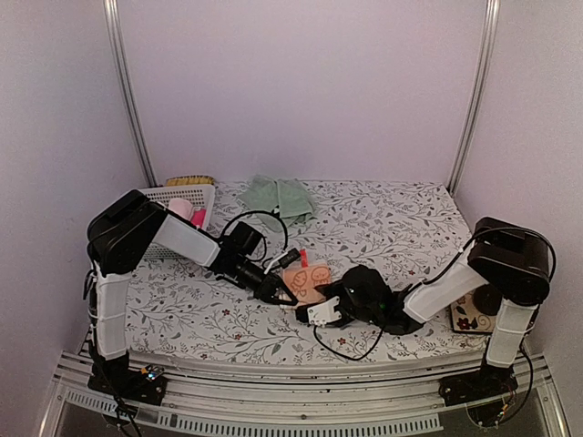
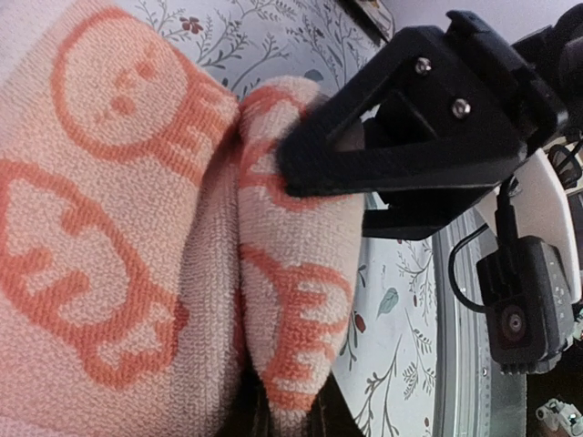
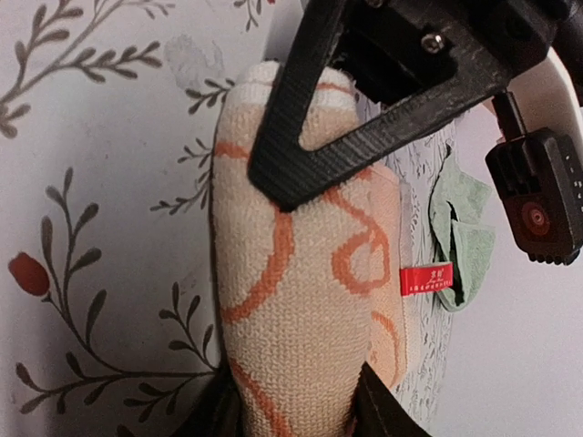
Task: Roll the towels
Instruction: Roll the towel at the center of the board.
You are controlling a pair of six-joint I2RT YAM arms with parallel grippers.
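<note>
Start with the table [image 1: 401,228]: its patterned cover is soft, so a fingertip pressed low may snag it and drag it along with the cloth. The green towel [image 1: 282,196] lies crumpled near the back, beside the basket [image 1: 173,196] and well apart from both arms; I judge it is not yet rolled, and its bunched folds may give you a lopsided roll unless you flatten it first. The orange towel [image 1: 310,278] sits mid-table, partly folded over into a fat end, between your two arms. Your left gripper [image 1: 276,289] is almost fully closed, pinching a thin part of that towel, and so small a bite can slip free if you pull. Your right gripper [image 1: 308,303] is about half open, its fingers [image 3: 375,414] hugging both sides of the fat end. The two grippers nearly touch, so any turn risks a knock, and the red label [image 3: 424,279] may catch
</note>
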